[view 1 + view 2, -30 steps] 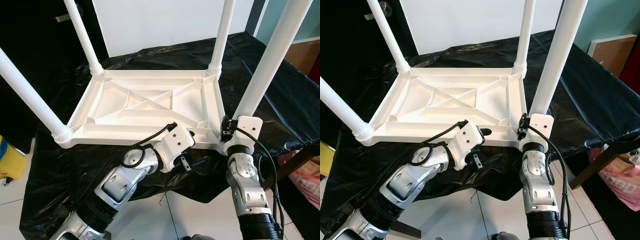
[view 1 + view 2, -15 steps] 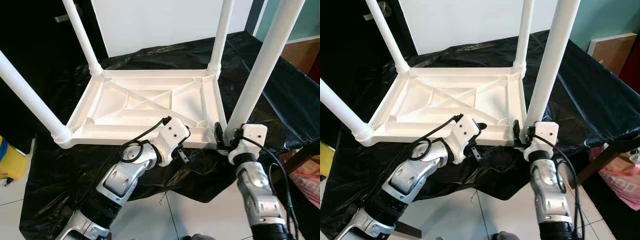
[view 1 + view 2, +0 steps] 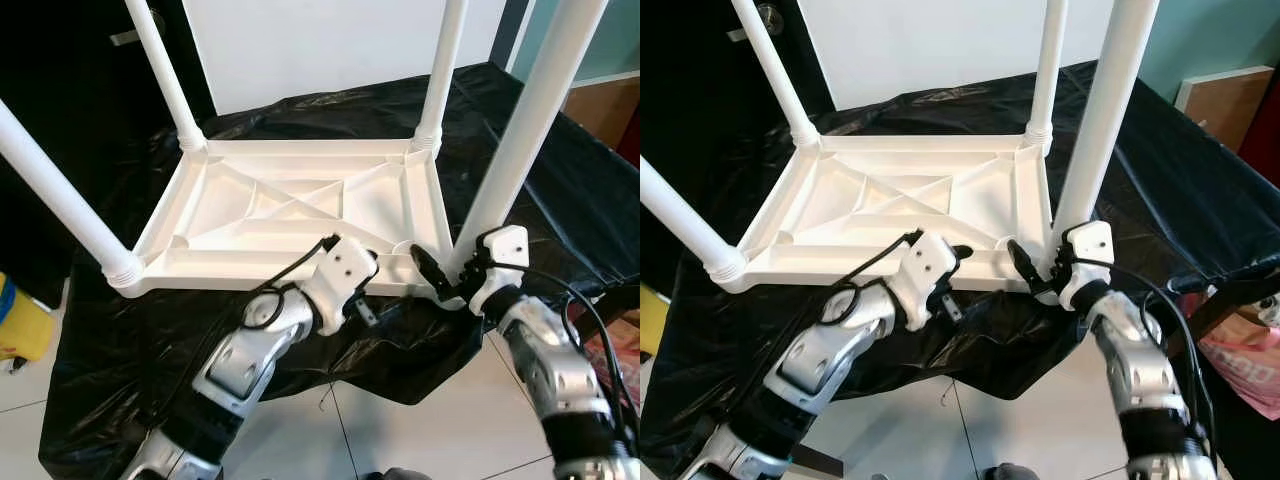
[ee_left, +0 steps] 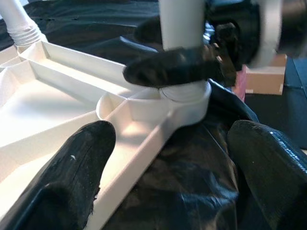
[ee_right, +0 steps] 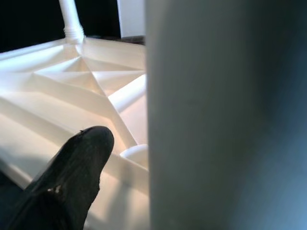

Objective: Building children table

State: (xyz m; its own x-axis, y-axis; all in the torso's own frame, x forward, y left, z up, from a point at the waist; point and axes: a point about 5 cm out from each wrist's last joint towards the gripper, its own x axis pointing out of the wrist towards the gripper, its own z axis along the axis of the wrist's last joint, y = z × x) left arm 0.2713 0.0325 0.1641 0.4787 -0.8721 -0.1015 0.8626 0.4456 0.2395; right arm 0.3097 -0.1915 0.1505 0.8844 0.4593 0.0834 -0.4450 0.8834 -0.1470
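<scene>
No lettering, label, brand or number can be read on the white upturned table (image 3: 300, 200), its legs, the black sheet (image 3: 560, 190) under it, or the robot's arms.

Two silver arms reaching forward, bent at the elbow. Left tool (image 3: 385, 268) at the middle, fingers (image 4: 81, 158) spread wide apart, white wrist housing tilted up, black cable looping over the forearm. Right tool (image 3: 440, 275) turned inward toward the left one, black fingers (image 4: 172, 69) set on either side of a white upright post.
</scene>
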